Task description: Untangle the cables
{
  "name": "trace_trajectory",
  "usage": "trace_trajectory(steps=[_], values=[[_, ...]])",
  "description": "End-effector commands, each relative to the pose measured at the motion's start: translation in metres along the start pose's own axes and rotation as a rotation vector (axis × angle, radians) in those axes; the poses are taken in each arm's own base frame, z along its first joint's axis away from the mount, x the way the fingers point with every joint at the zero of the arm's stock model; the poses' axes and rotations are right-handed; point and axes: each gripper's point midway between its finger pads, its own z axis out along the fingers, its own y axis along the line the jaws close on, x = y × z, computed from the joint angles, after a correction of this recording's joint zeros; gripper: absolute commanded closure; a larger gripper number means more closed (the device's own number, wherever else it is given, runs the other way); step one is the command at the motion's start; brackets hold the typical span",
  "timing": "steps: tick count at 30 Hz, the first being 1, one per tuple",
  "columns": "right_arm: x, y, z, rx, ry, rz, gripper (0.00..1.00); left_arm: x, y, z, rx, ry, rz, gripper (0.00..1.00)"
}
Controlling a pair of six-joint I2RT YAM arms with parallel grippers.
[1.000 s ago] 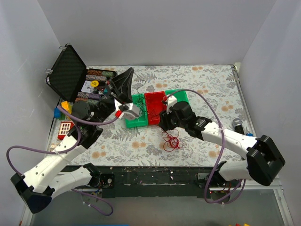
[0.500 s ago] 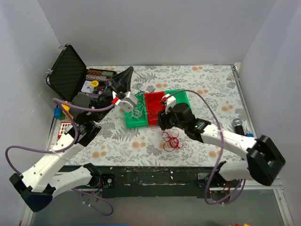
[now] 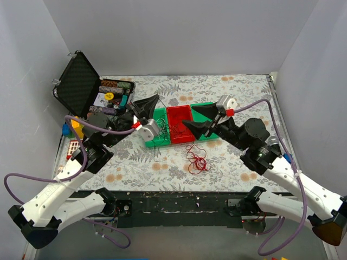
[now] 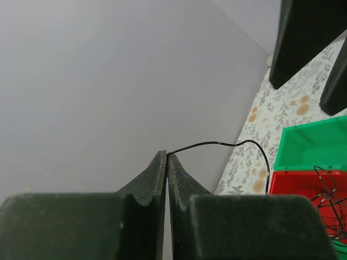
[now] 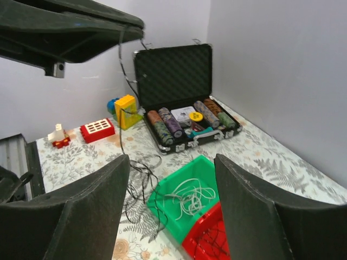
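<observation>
The cables lie in several places. A red tangle rests on the flowered cloth in front of the bins. Pale strands fill the left green bin, and dark strands sit in the red bin. My left gripper is raised above the left bin and shut on a thin black wire, which trails down towards the red bin. Its loose loops hang in the air. My right gripper hovers open over the red bin with nothing between its fingers.
An open black case of poker chips stands at the back left. Yellow and red toy blocks lie by the left edge. A second green bin sits right of the red one. White walls enclose the table.
My right arm has swung back to the right and lifted off the bins, its jaws opening wider. My left gripper, still pinching the black wire, has shifted slightly right and nearer.
</observation>
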Motion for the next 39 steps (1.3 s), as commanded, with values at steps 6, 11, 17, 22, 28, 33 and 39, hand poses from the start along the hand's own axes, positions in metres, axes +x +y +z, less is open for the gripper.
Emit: trace_trajectory(steps=[6, 11, 17, 22, 28, 33, 39], values=[[-0.022, 0.042, 0.038, -0.24, -0.071, -0.092, 0.3, -0.004, -0.012, -0.004, 0.077, -0.009, 0.009, 1.0], [-0.016, 0.055, 0.046, -0.318, -0.068, -0.09, 0.3, -0.006, -0.009, -0.002, 0.074, -0.01, 0.017, 1.0], [-0.003, 0.062, 0.062, -0.364, -0.034, -0.039, 0.45, -0.013, -0.004, -0.001, 0.074, -0.034, 0.038, 1.0], [0.011, 0.066, 0.074, -0.382, -0.002, 0.033, 0.74, -0.019, 0.003, 0.001, 0.06, -0.046, 0.05, 1.0], [0.034, 0.077, 0.079, -0.434, 0.042, 0.13, 0.83, -0.032, 0.017, 0.004, 0.033, -0.077, 0.069, 1.0], [0.063, 0.081, 0.078, -0.445, 0.102, 0.186, 0.89, -0.056, 0.047, 0.007, -0.042, -0.142, 0.093, 1.0], [0.124, 0.094, 0.066, -0.477, 0.24, 0.274, 0.9, -0.099, 0.105, 0.011, -0.221, -0.258, 0.115, 1.0]])
